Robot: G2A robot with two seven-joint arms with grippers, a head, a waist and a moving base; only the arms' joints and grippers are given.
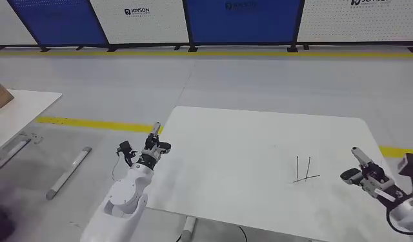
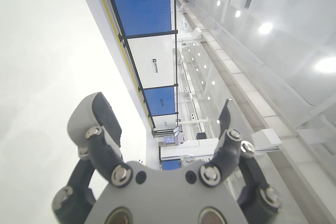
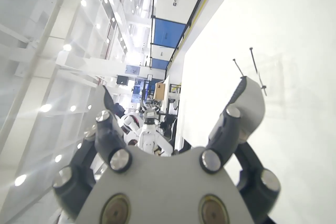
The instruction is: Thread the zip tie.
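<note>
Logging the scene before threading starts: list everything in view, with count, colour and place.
zip ties: three, black, on the table near the right arm, two side by side and one across their near ends
table: one, white, centre
side table: one, white, top view's left edge
bar: one, grey, on the floor left of the table
partition panels: several, blue and white, along the back
left pincer: one, grey and black, open, at the table's left edge
right pincer: one, grey and black, open, by the table's right edge
</note>
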